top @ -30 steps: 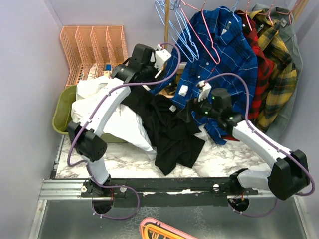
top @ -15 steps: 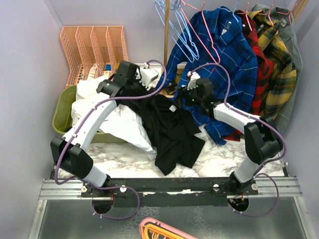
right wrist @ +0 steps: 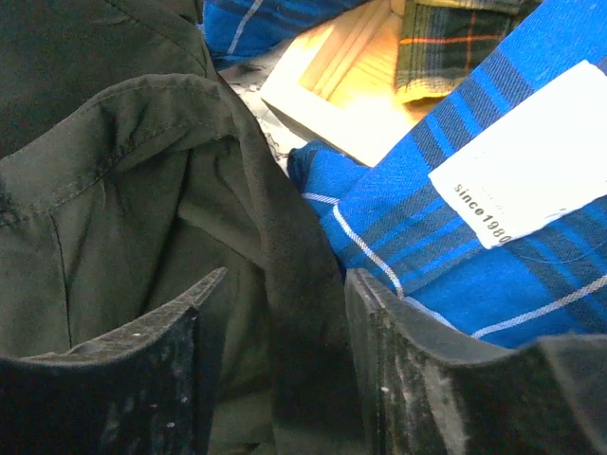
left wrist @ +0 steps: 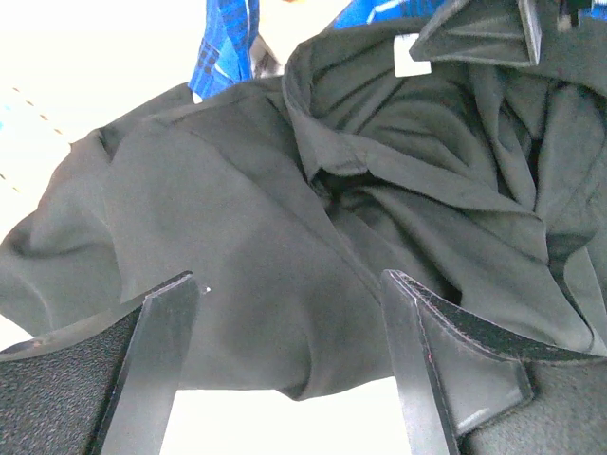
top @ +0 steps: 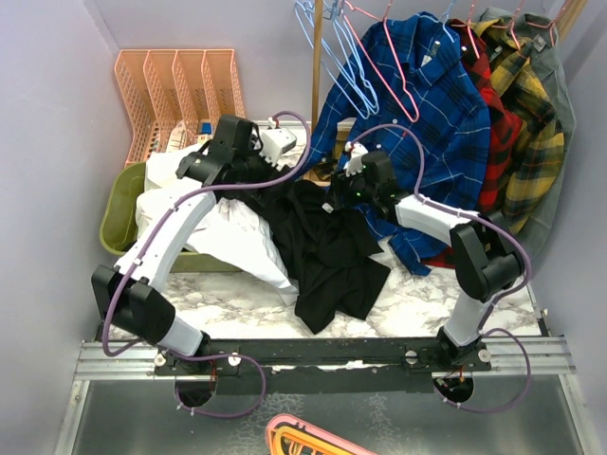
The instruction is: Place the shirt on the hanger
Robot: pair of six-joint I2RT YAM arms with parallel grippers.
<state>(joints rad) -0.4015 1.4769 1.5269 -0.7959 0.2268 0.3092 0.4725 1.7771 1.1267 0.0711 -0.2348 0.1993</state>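
The black shirt [top: 322, 246] lies crumpled across the marble table, partly over a white garment. My left gripper [top: 251, 171] hovers at its upper left edge. In the left wrist view the left gripper [left wrist: 289, 303] is open, with the shirt [left wrist: 266, 218] spread just beyond its fingers [left wrist: 156, 360]. My right gripper [top: 340, 190] is at the shirt's collar end. In the right wrist view the right gripper [right wrist: 285, 313] stands open around an upright fold of the shirt [right wrist: 285, 284], which touches the right finger [right wrist: 379, 360]. The pink hanger [top: 383, 72] hangs on the rack, against the blue plaid shirt.
A blue plaid shirt [top: 427, 104] and other plaid shirts [top: 517, 133] hang at the back right, beside light blue hangers [top: 346, 81]. A white garment [top: 237, 232] spills from a green bin [top: 119, 213]. An orange file rack [top: 175, 90] stands at the back left.
My right arm has swung left and back to the shirt's collar end, and its jaws have narrowed around a fold. My left gripper has shifted left above the shirt's upper edge.
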